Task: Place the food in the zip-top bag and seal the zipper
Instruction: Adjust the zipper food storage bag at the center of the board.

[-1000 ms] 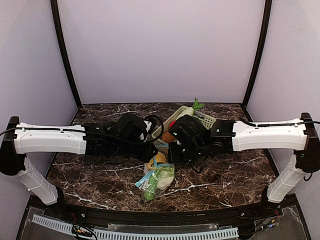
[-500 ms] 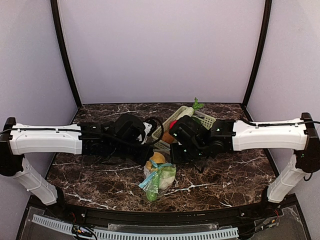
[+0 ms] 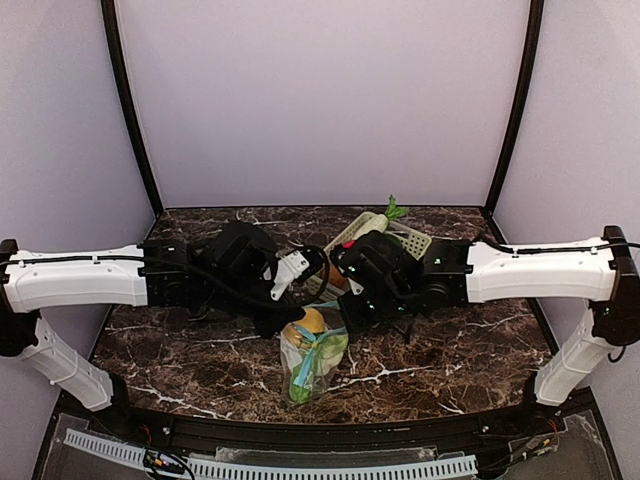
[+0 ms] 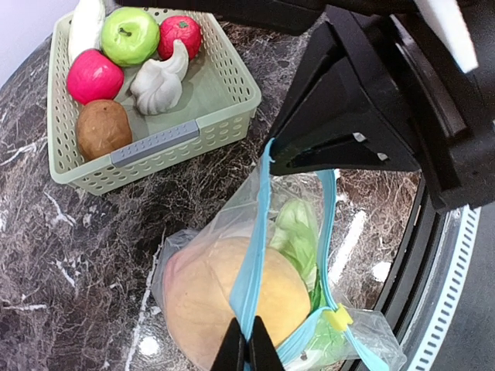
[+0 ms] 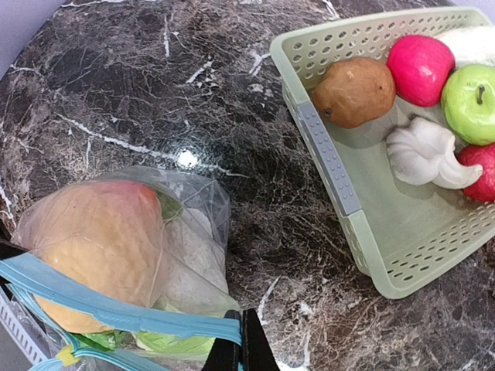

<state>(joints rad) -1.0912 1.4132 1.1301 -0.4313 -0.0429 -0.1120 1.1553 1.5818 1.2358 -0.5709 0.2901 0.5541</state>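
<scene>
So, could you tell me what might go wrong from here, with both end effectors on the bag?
1. The left end effector and right end effector each pinch only the thin blue zipper strip; the loaded bag could slip free, or the strip could tear.
2. The orange fruit bulges at the mouth, so the yellow slider may jam there.
3. Sealing now would likely leave the green apple and its neighbours out, in the basket.

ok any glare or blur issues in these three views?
Right wrist: one hot glare spot on the marble table; zip-top bag film only mildly shiny; basket sharp. Left wrist: small glare spots on the marble beside the bag, right gripper body underexposed. Top external: even light, sharp, no hot spots.
</scene>
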